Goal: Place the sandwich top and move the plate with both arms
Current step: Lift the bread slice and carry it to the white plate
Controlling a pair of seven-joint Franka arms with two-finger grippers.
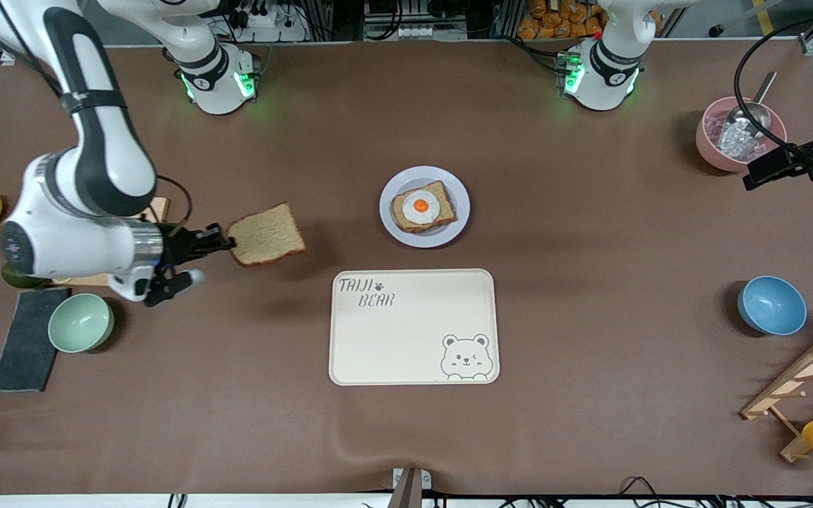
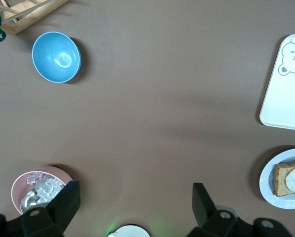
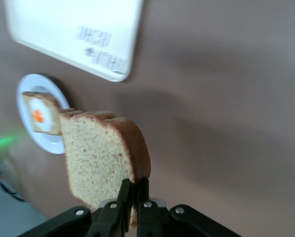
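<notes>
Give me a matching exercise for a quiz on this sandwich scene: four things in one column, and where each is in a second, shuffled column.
Things:
1. sandwich top
2. fried egg
3. blue bowl
4. cream tray

Places:
A. on the toast on the plate
B. on the table, nearer the front camera than the plate
C. gripped by its edge in the shut right hand, up in the air
D. toward the left arm's end of the table, near the wooden rack

Pairs: 1-C, 2-A, 3-D, 4-B
</notes>
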